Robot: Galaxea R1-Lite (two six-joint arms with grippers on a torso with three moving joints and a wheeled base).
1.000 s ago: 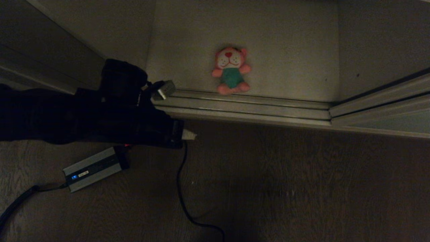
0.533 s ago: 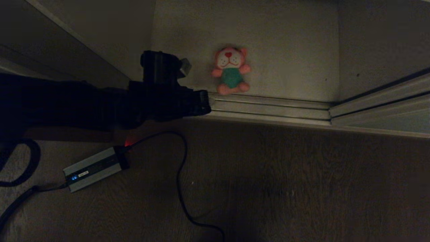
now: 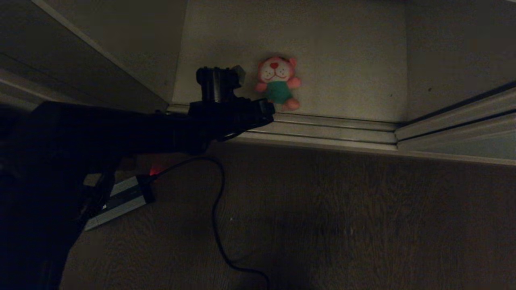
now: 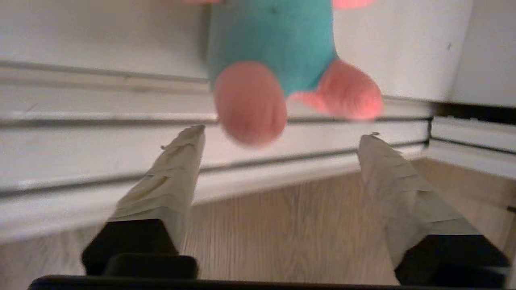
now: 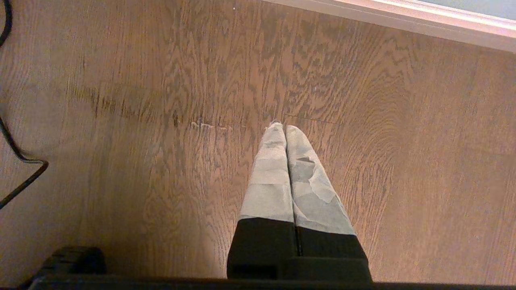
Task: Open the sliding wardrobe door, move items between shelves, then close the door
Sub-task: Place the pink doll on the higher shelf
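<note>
One pink plush toy [image 4: 278, 60] lies just beyond the left pincer [image 4: 282, 135], spread wide and empty.

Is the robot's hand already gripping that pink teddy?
No, the left hand is open, its fingers apart and short of the pink plush toy.

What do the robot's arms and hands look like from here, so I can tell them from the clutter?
The left arm is black and bulky. Both the left hand and the right hand have black finger bases with long tapering tips wrapped in wrinkled pale tape.
</note>
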